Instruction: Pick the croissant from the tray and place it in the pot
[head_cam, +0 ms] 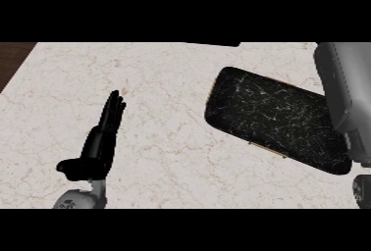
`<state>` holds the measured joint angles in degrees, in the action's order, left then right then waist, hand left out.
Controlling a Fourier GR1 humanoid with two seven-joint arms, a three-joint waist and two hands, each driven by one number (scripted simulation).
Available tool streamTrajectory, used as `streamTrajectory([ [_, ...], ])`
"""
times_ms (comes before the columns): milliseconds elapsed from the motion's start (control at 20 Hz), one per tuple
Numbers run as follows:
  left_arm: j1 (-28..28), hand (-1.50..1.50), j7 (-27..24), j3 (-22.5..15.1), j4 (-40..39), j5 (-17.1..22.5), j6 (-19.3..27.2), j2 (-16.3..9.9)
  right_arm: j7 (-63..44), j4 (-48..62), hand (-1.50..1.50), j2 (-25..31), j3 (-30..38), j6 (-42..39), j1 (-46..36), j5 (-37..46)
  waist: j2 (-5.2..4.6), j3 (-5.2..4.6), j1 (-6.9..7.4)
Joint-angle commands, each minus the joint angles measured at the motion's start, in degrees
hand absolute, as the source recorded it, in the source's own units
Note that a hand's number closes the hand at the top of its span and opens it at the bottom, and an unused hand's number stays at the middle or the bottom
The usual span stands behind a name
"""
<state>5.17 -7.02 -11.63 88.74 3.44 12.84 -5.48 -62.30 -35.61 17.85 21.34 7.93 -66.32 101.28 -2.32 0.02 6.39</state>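
Observation:
A black tray (pixel 275 117) with white marbling and a thin gold edge lies tilted on the right half of the counter. No croissant shows on its visible surface, and no pot is in view. My right forearm (pixel 342 88) runs down the right edge and overlaps the tray's right end. Only a black part of my right hand (pixel 361 188) shows at the frame's edge, below the tray's lower right corner. At lower left my left hand (pixel 101 142) rests open with its fingers straight and pointing away, well apart from the tray.
The counter (pixel 167 88) is pale marble. Dark wood (pixel 13 59) shows past its top left corner. A dark object (pixel 214 43) peeks in at the counter's far edge, too little of it visible to name.

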Motion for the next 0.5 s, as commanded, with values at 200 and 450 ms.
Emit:
streamTrajectory([
  [200,0.0,0.0,0.4,2.5,-0.1,1.3,-0.5,-1.0,-4.7,9.0,1.5,4.0,4.6,9.2,0.0,0.7,0.76,0.06,-2.5],
  [450,-1.4,0.0,0.4,2.8,1.4,1.6,-0.1,-0.6,-0.2,13.0,1.5,7.2,8.2,14.2,2.2,-1.8,0.91,0.09,-2.91],
])
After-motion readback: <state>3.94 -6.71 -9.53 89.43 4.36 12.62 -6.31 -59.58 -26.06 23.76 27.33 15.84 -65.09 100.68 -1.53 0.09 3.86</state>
